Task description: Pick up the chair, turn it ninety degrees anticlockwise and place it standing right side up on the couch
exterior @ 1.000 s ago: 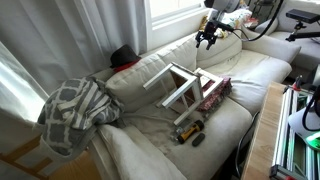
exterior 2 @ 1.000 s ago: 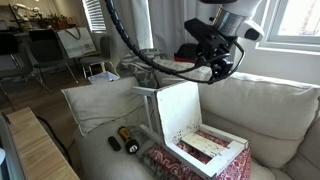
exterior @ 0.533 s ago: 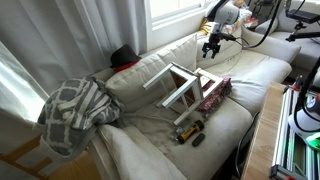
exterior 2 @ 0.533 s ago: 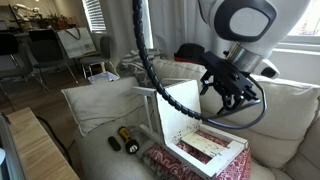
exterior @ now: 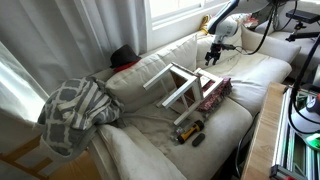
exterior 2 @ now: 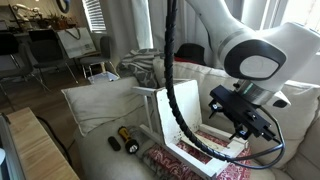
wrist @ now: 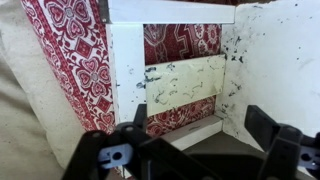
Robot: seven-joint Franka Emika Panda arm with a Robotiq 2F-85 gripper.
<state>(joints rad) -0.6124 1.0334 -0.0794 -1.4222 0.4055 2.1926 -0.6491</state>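
– Chair (exterior: pixel 183 88), the small white-grey wooden one with the slatted back: where does it lie?
– Tipped on its side on the large cream fabric couch (exterior: pixel 150 125), with its thin legs sticking out sideways. One end rests against a red patterned cushion (exterior: pixel 216 93).
– And the black two-fingered gripper (exterior: pixel 212 60)?
– It hangs just above that same end of the chair, over the cushion, and is apart from the wood as far as I can tell. In an exterior view the gripper (exterior 2: pixel 243 120) sits just beside the chair (exterior 2: pixel 185 115), whose flat white seat faces the camera.
– Open or clamped?
– Spread wide, holding nothing. In the wrist view the two fingers (wrist: pixel 140 118) stand at the bottom edge. Beyond them the chair (wrist: pixel 180 82) shows chipped white slats, with the cushion (wrist: pixel 70 50) visible through the gaps.
– Anything else on the couch?
– A grey-white plaid blanket (exterior: pixel 75 112) is heaped at the far end, well apart from the chair. A black-and-yellow torch-like object (exterior 2: pixel 125 138) lies on the seat cover near the chair.
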